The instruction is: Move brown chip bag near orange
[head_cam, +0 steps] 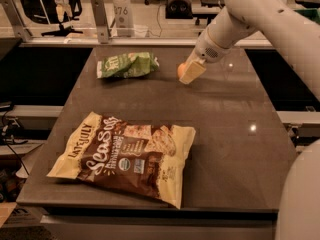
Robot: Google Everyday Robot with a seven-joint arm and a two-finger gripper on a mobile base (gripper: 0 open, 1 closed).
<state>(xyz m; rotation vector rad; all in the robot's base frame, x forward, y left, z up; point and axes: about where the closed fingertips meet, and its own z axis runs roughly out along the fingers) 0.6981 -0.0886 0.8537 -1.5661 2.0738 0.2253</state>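
Note:
The brown chip bag lies flat at the table's front left, dark brown with cream-yellow edges and white lettering. The orange sits at the back middle of the table, mostly hidden behind the gripper; only its left side shows. My gripper hangs from the white arm that comes in from the upper right. Its cream tip is right against the orange, far from the brown chip bag.
A smaller green chip bag lies at the back left, left of the orange. The dark table ends in a front edge just below the brown bag. A rail and posts run behind the table.

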